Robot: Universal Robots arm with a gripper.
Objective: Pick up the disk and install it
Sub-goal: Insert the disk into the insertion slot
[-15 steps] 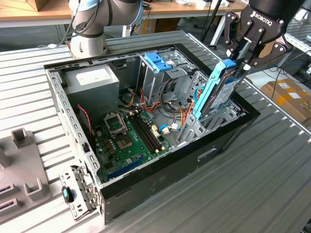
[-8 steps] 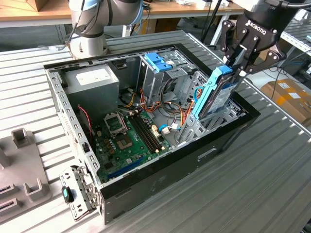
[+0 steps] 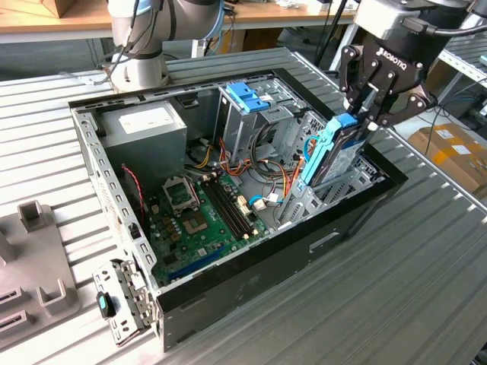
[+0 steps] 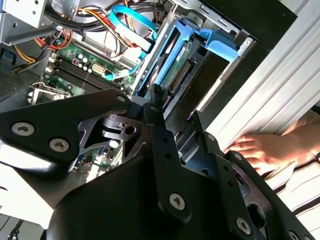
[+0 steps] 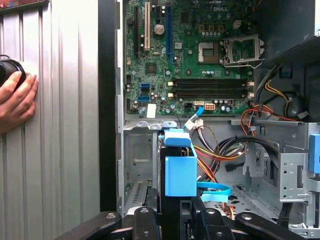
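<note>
The disk (image 3: 332, 156) is a silver-grey drive in light-blue rails. It stands on edge, tilted, in the drive bay at the exterior view's right end of the open computer case (image 3: 251, 285). My gripper (image 3: 359, 122) is shut on its upper end from above. In the second wrist view the disk (image 4: 176, 62) runs away from the gripper (image 4: 176, 105) down into the metal bay. In the first wrist view the blue rail end of the disk (image 5: 180, 172) sits between the black fingers (image 5: 144, 222).
The case holds a green motherboard (image 3: 199, 217), a power supply (image 3: 144, 125), coloured cables (image 3: 285, 182) and a drive cage topped by a blue latch piece (image 3: 247, 96). A person's hand (image 5: 17, 97) rests on the ribbed table beside the case. Grey fixtures (image 3: 34, 258) lie at the exterior view's left.
</note>
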